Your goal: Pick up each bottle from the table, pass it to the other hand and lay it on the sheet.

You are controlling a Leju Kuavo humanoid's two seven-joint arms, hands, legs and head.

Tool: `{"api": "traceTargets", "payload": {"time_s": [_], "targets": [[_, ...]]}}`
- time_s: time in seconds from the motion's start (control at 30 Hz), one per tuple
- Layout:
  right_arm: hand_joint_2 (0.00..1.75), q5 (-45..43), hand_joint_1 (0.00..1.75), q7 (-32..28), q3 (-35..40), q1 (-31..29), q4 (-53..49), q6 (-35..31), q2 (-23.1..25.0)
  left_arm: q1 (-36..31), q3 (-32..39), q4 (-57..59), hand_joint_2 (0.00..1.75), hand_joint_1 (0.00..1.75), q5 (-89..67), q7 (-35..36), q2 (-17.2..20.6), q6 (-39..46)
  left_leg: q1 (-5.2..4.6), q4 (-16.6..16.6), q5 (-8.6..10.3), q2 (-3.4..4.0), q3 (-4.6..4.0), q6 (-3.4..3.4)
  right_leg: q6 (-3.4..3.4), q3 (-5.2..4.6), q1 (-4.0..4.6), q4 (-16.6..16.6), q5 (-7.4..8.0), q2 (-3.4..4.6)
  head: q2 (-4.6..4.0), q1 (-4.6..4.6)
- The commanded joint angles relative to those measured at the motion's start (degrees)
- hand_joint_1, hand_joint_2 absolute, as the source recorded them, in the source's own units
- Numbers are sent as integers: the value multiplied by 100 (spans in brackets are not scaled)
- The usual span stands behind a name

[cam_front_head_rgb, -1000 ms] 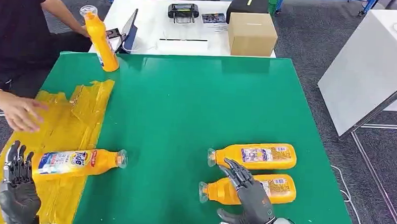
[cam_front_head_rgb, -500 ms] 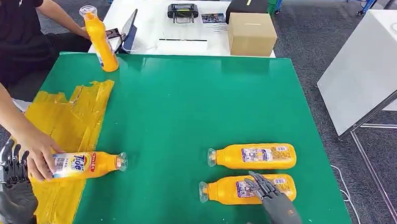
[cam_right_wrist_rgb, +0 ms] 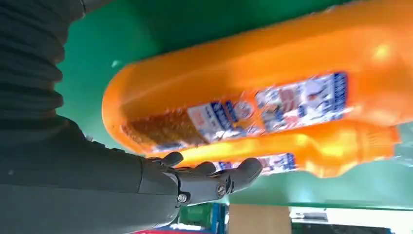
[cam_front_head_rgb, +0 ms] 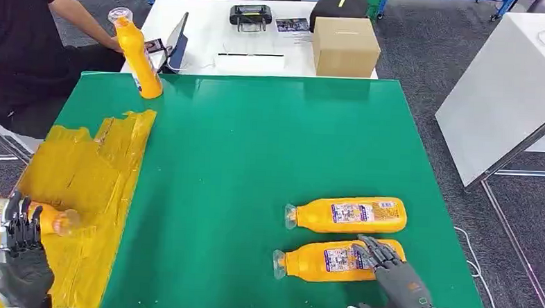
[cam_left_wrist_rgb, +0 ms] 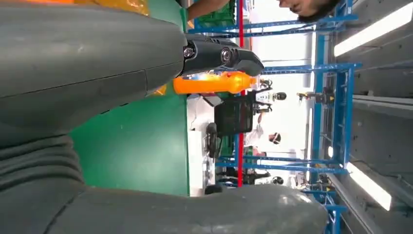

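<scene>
At the table's near right corner: our right hand now rests open-fingered over the nearer bottle, no grip yet.
A person just pulled the sheet's bottle off; left hand open, empty.

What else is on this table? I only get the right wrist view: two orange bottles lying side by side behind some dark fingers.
Observer: A third orange bottle stands upright at the far left corner of the green table.
Operator: Is there a sheet anywhere?
Observer: Yes, a crumpled yellow sheet covers the table's left side.
Operator: Where's the other hand?
Observer: The left hand is over the sheet's near end, holding nothing; a fourth bottle is held by a person just beyond it.
</scene>
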Motion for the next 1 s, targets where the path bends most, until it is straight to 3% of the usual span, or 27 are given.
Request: {"api": "traceTargets", "payload": {"time_s": [0.03,0.23,0.37,0.53,0.57,0.6,0.63,0.67,0.77,1.0], "targets": [[175,180,0,-86,-36,-814,1162,307,295,-178,-208,459,0,0,-17,19,108,12,4,-11,3,5,16,-1,-3,16,4,-16,7,6,0,0],[175,234,0,-62,57,-885,1410,553,243,-198,-236,512,0,0,11,19,137,-9,7,-11,0,9,23,0,0,25,6,-19,7,5,0,0],[175,58,0,-141,336,-1030,1824,1337,-217,-298,-311,701,0,0,36,19,218,-4,7,-11,1,4,25,2,2,29,6,-21,7,-1,0,-2],[175,14,0,-168,301,-1007,1832,1342,-300,-317,-312,720,0,0,33,19,224,8,3,-8,2,-4,29,6,4,23,2,-16,5,-11,0,-2],[175,-119,2,-177,362,-1000,1748,1592,-477,-341,-334,762,0,0,51,19,250,5,7,-8,3,-14,34,7,4,21,7,-22,5,-20,0,2],[175,-232,44,-130,517,-1001,1640,1843,-750,-364,-361,811,0,0,73,19,270,21,3,-5,-7,-11,36,18,6,-14,2,-13,-1,-15,0,0],[175,-527,166,-150,572,-977,1552,2076,-994,-385,-400,857,0,0,104,19,295,9,4,-6,-7,-16,38,22,8,-6,3,-17,-1,-21,0,0],[175,-819,175,-166,671,-885,1305,2283,-1460,-444,-467,927,0,0,100,19,339,75,4,-3,-9,-15,41,23,15,-4,3,-16,-6,-19,0,0],[175,-1556,175,-65,655,-566,669,2438,-2290,-527,-596,1043,0,0,149,19,422,186,-5,9,-14,-30,36,27,22,-5,-7,-4,-17,-37,0,-7],[175,-1962,175,330,631,-78,308,2063,-2388,-574,-662,1160,0,0,211,19,468,180,-7,8,-22,-24,42,32,24,56,-8,-20,-12,-27,0,-2]]}}
